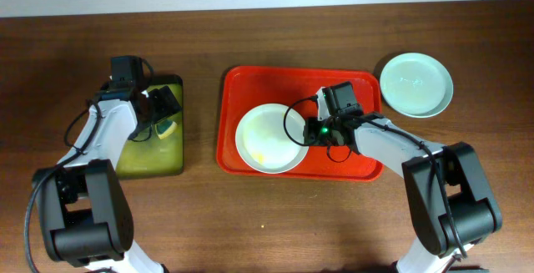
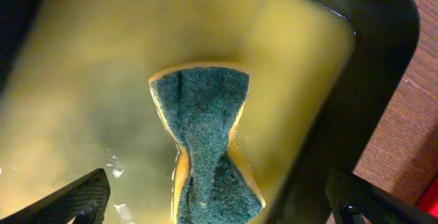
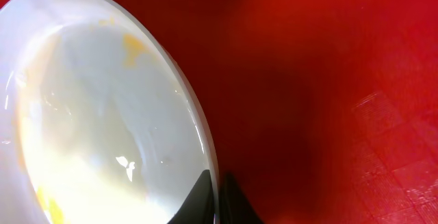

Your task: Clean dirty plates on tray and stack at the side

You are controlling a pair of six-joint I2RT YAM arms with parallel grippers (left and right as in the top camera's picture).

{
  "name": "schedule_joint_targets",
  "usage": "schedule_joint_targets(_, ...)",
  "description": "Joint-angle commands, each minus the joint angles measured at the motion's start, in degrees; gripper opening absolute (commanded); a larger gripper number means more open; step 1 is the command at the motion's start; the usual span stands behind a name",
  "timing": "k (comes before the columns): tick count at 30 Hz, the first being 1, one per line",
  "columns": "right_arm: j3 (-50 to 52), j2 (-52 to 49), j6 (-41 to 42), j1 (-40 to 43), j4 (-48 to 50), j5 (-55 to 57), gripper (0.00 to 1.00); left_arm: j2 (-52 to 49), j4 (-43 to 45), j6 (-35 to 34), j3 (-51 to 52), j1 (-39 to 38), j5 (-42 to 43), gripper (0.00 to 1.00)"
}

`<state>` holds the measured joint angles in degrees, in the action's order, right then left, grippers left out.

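Right pincer pinches the white plate by its rim on the tray, clear only from the wrist; left pincer is spread around the sponge.

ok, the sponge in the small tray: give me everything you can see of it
The sponge is yellow foam with a dark green scouring pad facing up. It is pinched into an hourglass, narrow at the waist. It lies in the black-rimmed tray, on its wet-looking yellow-green floor. The left gripper is open over it, fingers wide on either side, not touching it. The frame cuts off its lower end.
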<state>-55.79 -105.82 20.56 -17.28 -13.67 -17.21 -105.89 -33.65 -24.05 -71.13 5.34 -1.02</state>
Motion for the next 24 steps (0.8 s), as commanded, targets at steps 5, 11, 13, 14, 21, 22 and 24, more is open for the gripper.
schedule_joint_targets(5, 1.27, -1.44, -0.66, 0.42, -0.39, 2.82, 0.06, 13.31, -2.08, -0.13, -0.61, 0.5, 0.85, 0.99)
schedule_joint_targets(11, 1.27, -1.44, -0.63, 0.42, -0.42, 2.8, 0.04, 17.09, -3.74, -0.13, -0.57, 0.5, 0.83, 0.99)
schedule_joint_targets(13, 1.22, -1.36, -0.63, 0.42, -0.42, 2.82, 0.04, 17.09, -3.76, -0.13, -0.57, 0.5, 0.83, 0.99)
schedule_joint_targets(14, 1.09, -1.2, -0.63, 0.42, -0.46, 2.78, 0.04, 17.09, -3.76, -0.13, -0.57, 0.5, 0.83, 0.99)
schedule_joint_targets(21, -7.32, 6.93, -3.54, 0.13, -13.81, 13.75, 0.04, 17.09, -3.76, -0.13, -0.57, 0.5, 0.83, 1.0)
schedule_joint_targets(22, -10.49, 8.26, -4.79, -0.39, -18.29, 19.32, 0.04, 17.09, -3.76, -0.13, -0.57, 0.5, 0.83, 1.0)
schedule_joint_targets(24, -19.34, 9.46, -10.67, -3.04, -29.33, 33.2, 0.04, 17.09, -3.76, -0.13, -0.57, 0.5, 0.83, 1.0)
